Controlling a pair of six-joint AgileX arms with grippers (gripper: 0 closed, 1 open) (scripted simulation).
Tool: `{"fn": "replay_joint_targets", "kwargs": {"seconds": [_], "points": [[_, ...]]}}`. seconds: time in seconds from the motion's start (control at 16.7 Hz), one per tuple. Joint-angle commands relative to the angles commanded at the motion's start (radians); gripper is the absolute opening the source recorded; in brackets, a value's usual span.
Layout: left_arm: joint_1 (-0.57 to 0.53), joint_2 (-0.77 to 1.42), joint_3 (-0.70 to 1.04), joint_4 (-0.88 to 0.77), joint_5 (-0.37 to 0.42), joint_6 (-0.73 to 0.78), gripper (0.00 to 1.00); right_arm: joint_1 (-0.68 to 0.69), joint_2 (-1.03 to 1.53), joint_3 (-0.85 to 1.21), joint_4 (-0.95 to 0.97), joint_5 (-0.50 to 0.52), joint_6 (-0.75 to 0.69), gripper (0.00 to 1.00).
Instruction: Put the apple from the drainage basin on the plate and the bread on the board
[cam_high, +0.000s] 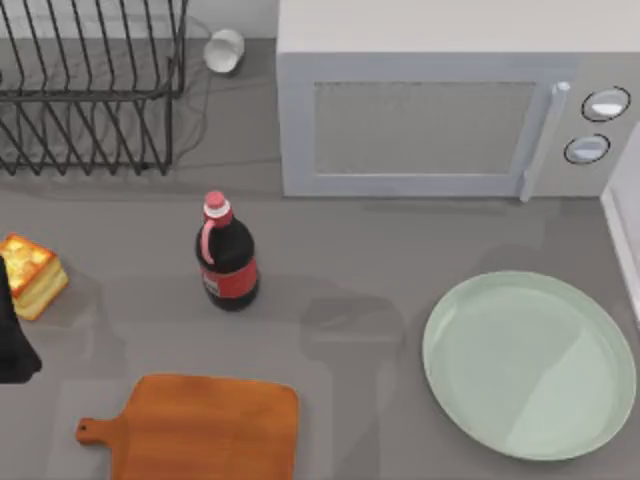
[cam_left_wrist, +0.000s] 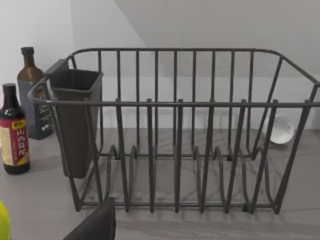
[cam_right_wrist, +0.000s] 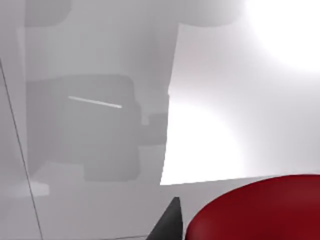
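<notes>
Apple (cam_right_wrist: 255, 210) glossy red against right gripper's fingertip (cam_right_wrist: 169, 220), grip state unclear, bread (cam_high: 32, 272) at table's nine o'clock, plate (cam_high: 530, 365) at four o'clock.

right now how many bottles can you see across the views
3. A red-capped cola bottle stands mid-table between the bread and the plate. In the left wrist view, a soy sauce bottle and a taller dark bottle stand beside the dish rack. Others may be hidden.

The bread (cam_high: 33, 275) is partly covered by the left arm's dark body at the top view's left edge. The board (cam_high: 200, 428) runs off the bottom edge, and the apple (cam_right_wrist: 260, 210) is cut by the right wrist view's border.
</notes>
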Motion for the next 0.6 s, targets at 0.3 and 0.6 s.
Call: {"fn": "replay_joint_targets", "kwargs": {"seconds": [0.3, 0.6], "points": [[0.000, 0.000, 0.000, 0.000, 0.000, 0.000, 1.00, 0.103, -0.120, -0.066, -0.092, 0.002, 0.225, 0.00], [0.000, 0.000, 0.000, 0.000, 0.000, 0.000, 1.00, 0.253, -0.245, -0.153, -0.169, 0.004, 0.424, 0.00]]}}
